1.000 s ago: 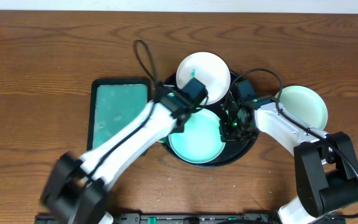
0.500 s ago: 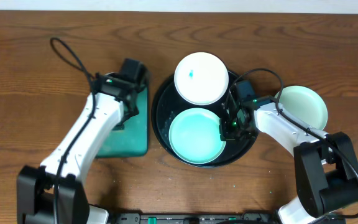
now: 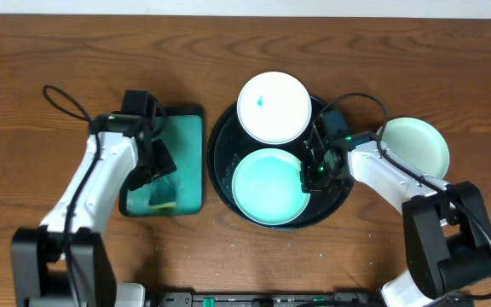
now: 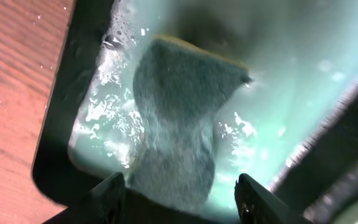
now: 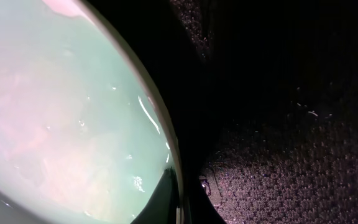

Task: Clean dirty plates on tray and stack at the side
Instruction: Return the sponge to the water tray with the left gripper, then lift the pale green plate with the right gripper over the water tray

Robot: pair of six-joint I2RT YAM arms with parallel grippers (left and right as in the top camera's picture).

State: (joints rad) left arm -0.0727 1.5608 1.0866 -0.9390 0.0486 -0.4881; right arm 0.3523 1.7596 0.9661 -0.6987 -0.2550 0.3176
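The round black tray (image 3: 341,198) holds two plates: a white one (image 3: 271,107) with a small teal smear at the back, and a wet teal-tinted one (image 3: 264,188) in front. My right gripper (image 3: 312,176) is shut on the right rim of the teal-tinted plate (image 5: 61,106); the right wrist view shows the rim pinched between the jaws of that gripper (image 5: 182,202). A third pale plate (image 3: 414,147) sits on the table to the right of the tray. My left gripper (image 3: 156,182) hangs open over the rectangular teal tray, its fingers (image 4: 110,194) on either side of a loose sponge (image 4: 179,118).
The rectangular teal tray (image 3: 186,153) with a black edge lies left of the round tray and holds soapy water (image 4: 291,74). The sponge (image 3: 162,203) rests near its front end. Bare wood table surrounds everything.
My left arm swung from over the round tray out to the rectangular teal tray, opened, and let the sponge go into the water. The right arm has not moved.
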